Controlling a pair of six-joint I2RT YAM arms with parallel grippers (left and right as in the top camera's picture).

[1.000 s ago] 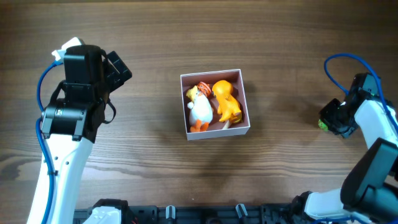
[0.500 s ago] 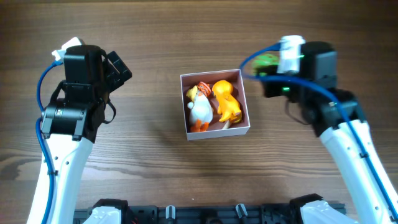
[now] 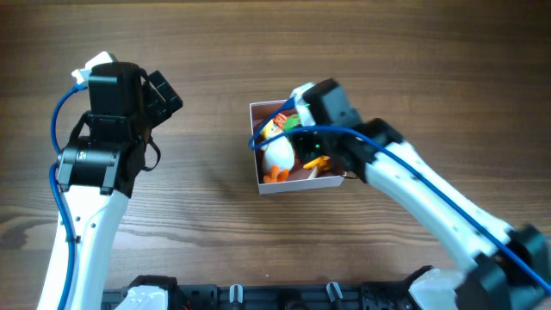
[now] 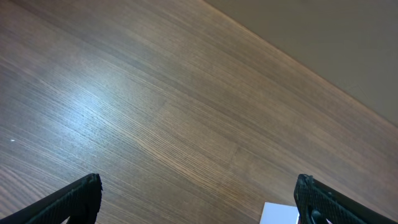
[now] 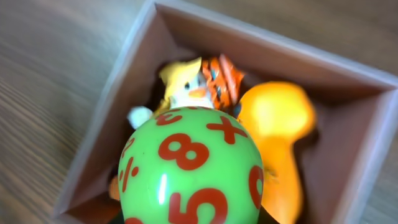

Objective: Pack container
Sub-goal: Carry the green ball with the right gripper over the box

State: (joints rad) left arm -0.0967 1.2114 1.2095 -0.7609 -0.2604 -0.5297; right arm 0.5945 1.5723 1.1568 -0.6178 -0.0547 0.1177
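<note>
Dark wood-grain counter (image 3: 215, 52) carries the square shallow container with thin white walls and a pink-brown inside (image 3: 256, 164) near its middle. The right end effector (image 3: 297, 125) hangs over the container's far side, gripping a glossy green egg-shaped toy with red numerals (image 5: 193, 168) above the opening. Inside the container lie a white bird toy with orange feet (image 3: 277, 155), a smooth orange figure (image 5: 273, 124) beside it, and a small orange striped toy (image 5: 221, 78) against the far wall. Well to the container's left, the left end effector (image 4: 199, 202) is raised, spread wide and empty.
</note>
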